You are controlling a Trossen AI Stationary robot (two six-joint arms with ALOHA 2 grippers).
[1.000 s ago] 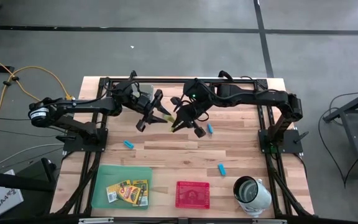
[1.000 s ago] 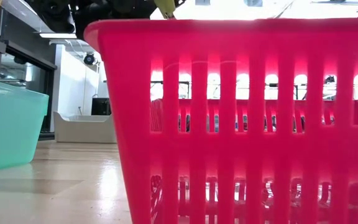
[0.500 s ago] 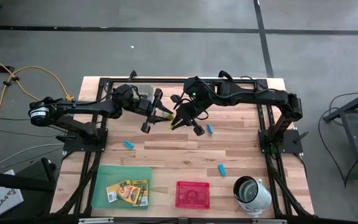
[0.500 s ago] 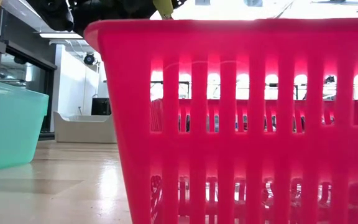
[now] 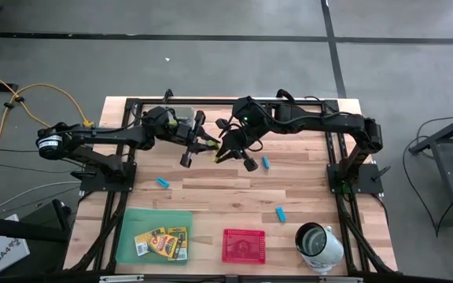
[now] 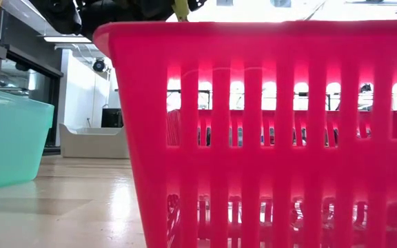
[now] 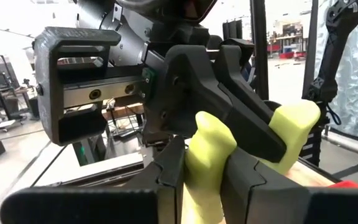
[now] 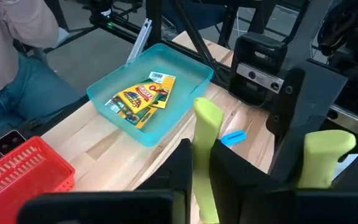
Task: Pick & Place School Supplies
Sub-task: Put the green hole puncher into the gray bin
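A plier-like tool with yellow-green handles [image 5: 215, 150] hangs in the air over the far middle of the table, between my two grippers. My left gripper [image 5: 200, 142] meets it from the left and my right gripper [image 5: 228, 147] from the right; each is shut on one handle. In the low view only the tool's tip [image 6: 180, 8] shows above the red basket's rim. The crayon boxes [image 5: 162, 241] lie in the green tray [image 5: 132, 224]. Three light-blue pieces [image 5: 163, 182] [image 5: 265, 163] [image 5: 280, 213] lie flat on the wood. My left gripper pinches one handle [image 7: 207, 155] of the tool between its two fingers [image 7: 169, 177], coming level from the table's left. The tool is lifted clear of the table. My right gripper pinches the other handle [image 8: 206, 140] between its two fingers [image 8: 229, 177], coming from the table's right, slanting down. The left-held handle [image 8: 328, 149] shows beside it.
A red basket [image 5: 244, 245] and a white-and-metal cup [image 5: 318, 244] stand at the near edge, right of the green tray. A grey bin [image 5: 182, 115] sits at the far edge by the left arm. A person's legs [image 8: 23, 74] show beyond the table's near side.
My left gripper has closed on one handle of the tool that my right gripper holds up. The tool and my right gripper have stayed nearly where they were.
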